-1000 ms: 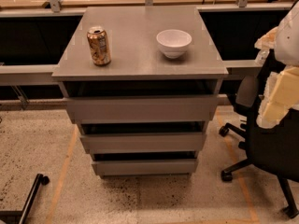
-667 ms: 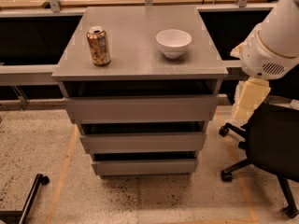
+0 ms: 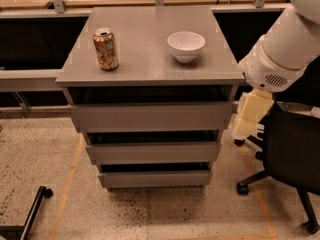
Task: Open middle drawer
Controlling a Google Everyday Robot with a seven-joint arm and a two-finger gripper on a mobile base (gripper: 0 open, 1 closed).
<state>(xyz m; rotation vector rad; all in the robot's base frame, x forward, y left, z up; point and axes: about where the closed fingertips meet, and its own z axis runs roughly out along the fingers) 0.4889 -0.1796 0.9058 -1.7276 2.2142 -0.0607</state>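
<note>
The grey cabinet (image 3: 150, 69) has three flat fronts. The middle drawer (image 3: 152, 153) is the second front, wide and shallow, and sits closed under the taller top front (image 3: 150, 116) and above the narrower lowest front (image 3: 155, 179). My gripper (image 3: 250, 116) is the cream part hanging below the white arm (image 3: 282, 54). It is just off the cabinet's right side, at the height of the top front, and touches no drawer.
A gold drink can (image 3: 106, 49) and a white bowl (image 3: 186, 46) stand on the cabinet top. A black office chair (image 3: 290, 159) is close on the right, behind my gripper. A black wheeled leg (image 3: 30, 211) lies at the lower left of the speckled floor.
My arm has swung in from the right edge of view toward the cabinet's right side, and the gripper has come lower and closer. The drawers have not moved.
</note>
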